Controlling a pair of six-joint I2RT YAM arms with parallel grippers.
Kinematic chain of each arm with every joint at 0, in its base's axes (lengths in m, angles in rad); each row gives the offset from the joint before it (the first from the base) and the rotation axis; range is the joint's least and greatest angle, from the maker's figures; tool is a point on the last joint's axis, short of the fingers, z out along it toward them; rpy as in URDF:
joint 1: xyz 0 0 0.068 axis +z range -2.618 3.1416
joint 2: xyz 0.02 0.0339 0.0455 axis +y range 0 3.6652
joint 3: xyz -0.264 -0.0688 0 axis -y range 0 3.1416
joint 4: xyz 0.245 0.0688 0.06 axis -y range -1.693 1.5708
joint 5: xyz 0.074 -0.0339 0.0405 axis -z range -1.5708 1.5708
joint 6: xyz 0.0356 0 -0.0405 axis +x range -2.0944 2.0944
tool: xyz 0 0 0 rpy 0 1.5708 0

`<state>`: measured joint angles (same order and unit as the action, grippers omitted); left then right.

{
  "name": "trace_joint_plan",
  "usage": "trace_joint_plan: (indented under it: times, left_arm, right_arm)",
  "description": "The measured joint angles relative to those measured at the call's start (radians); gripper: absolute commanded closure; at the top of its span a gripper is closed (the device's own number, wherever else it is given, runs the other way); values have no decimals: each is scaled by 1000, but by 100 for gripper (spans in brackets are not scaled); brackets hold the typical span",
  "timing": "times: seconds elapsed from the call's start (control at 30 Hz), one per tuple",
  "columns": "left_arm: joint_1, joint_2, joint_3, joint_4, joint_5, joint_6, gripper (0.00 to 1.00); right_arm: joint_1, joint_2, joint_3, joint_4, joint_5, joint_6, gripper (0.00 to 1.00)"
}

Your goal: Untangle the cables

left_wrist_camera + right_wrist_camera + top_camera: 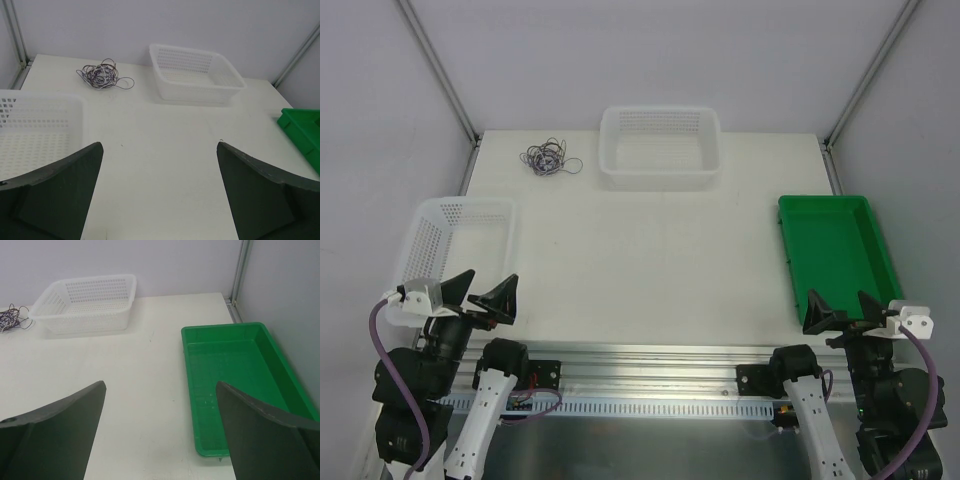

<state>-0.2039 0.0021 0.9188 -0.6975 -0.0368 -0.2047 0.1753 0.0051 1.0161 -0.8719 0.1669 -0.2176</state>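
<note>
The left gripper (480, 291) stood at the near edge of the table (640, 255) with its jaws wide apart and nothing between them. The right gripper (840, 311) was likewise spread and empty. The cables (101, 76) lay in one small bunch on the table, well ahead of the left gripper and slightly to its left. Dark, purplish and white strands were visible, with one loose loop trailing from the bunch's right side. From the right gripper the bunch sat far ahead and well to the left, cut by the edge of that wrist view. Neither gripper touched the cables. How tightly the strands were knotted could not be judged at that range. A white near basket (470, 206) sat just ahead and left of the left gripper. A far basket (660, 181) stood ahead and to its right, near the bunch but apart from it. A green tray (825, 201) lay just ahead of the right gripper.
</note>
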Motion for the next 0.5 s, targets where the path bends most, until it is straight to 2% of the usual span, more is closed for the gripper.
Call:
trace_joint_plan:
  times: [0.3, 0.5]
  left_arm:
    - [0, 0, -39, 0, -29, -52, 1]
    - [0, 12, -66, -2, -37, -116, 1]
  right_arm:
    - [0, 0, -24, -1, -42, 31, 3]
    - [0, 27, -23, -24, -127, 100, 3]
